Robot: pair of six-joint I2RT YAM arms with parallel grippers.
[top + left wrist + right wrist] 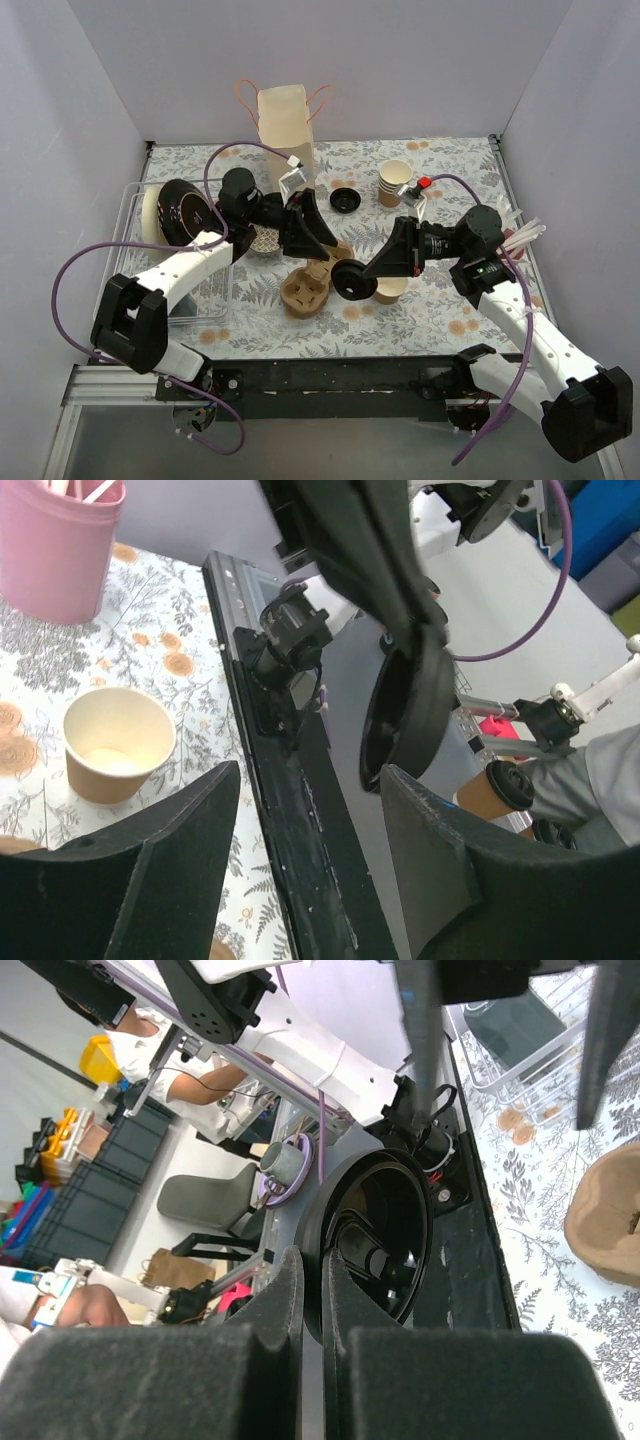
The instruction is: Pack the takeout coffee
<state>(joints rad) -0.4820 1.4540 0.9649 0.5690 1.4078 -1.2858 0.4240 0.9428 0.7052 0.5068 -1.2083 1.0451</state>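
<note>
Takeout coffee cup (115, 742): parked upright on the floral table (440, 310), near the front edge, just right of the pulp carrier (308, 288). Cream-tan paper outside, pale cream inside right down to the bottom, open-topped at the moment. Black lid (375, 1225) off the cup, hanging edge-on in the air just beside it. Round and glossy, with a raised ring on the inner face.

Right gripper (312, 1270): clamped tight on that lid's rim, pads nearly meeting. Left gripper (310, 780): partly open with nothing between the fingers, hovering over the carrier, lid just in front of it.

Containers, for anyone counting:
- carrier with bare brown wells facing up
- pink tub (55, 540) with a few pale sticks (85, 490) poking out
- nested stack of lidless paper cups (393, 183) toward the back
- tan paper bag (285, 118) with handles, standing at the back wall, insides not visible from above
- wire rack (212, 300) on the left, with a big round black-and-cream thing (180, 212) leaning in it, can't tell what exactly

Second black lid (346, 200) lying flat between bag and cup stack.
</note>
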